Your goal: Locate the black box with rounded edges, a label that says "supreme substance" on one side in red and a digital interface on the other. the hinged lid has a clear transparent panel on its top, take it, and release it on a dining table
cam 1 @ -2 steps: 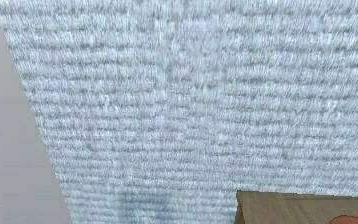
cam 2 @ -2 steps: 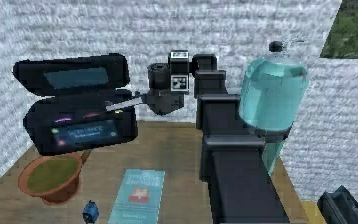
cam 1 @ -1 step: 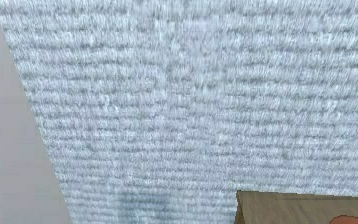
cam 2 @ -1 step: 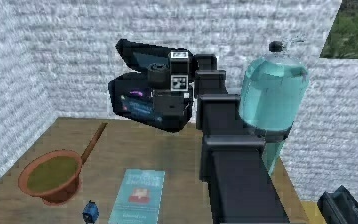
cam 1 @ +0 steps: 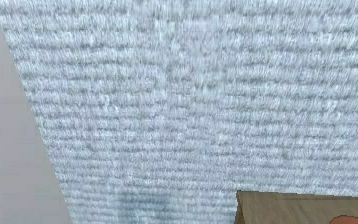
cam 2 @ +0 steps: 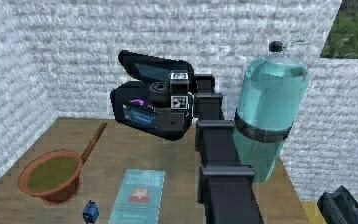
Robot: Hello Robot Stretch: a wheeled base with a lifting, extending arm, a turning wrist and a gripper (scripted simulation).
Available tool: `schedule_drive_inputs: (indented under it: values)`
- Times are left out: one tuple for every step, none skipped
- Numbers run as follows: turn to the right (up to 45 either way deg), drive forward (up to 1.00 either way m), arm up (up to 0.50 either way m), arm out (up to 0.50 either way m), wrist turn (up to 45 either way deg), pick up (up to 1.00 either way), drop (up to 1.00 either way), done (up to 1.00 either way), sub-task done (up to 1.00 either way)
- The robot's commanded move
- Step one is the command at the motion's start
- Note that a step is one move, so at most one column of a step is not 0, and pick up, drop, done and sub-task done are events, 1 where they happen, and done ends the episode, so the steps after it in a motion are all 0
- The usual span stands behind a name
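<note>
The nearest danger is the wall (cam 1: pixel 187 100): it stands very close ahead, so a drive or turn toward a dining table could scrape the base or swing the arm (cam 2: pixel 223 170) into the bricks. On the worktop (cam 2: pixel 183 165), starting at the arm side view's left, lie a brown pan with a long handle, a small blue thing (cam 2: pixel 91 210) and a teal booklet (cam 2: pixel 139 195). A low retreat of the arm could sweep them off.

The black box (cam 2: pixel 125 102), lid tipped up, is at the hand (cam 2: pixel 152 112), dark against dark near the worktop's far edge. I cannot tell whether the hand holds it, nor whether the fingers are spread or pressed together. A poor grip would probably drop the box on the way. Just right of the arm stands a tall teal bottle (cam 2: pixel 270 110), which a sideways swing would likely topple.
</note>
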Motion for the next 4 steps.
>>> schedule_drive_inputs:
  values:
    - [0.0, 0.00, -0.32, 0.00, 0.0, 0.00, 0.00, 0.00, 0.00]
    - [0.0, 0.00, 0.00, 0.00, 0.0, 0.00, 1.00, 0.00, 0.00]
    - [0.0, 0.00, 0.04, 0.00, 0.0, 0.00, 0.00, 0.00, 0.00]
    - [0.0, 0.00, 0.00, -0.08, 0.0, 0.00, 0.00, 0.00, 0.00]
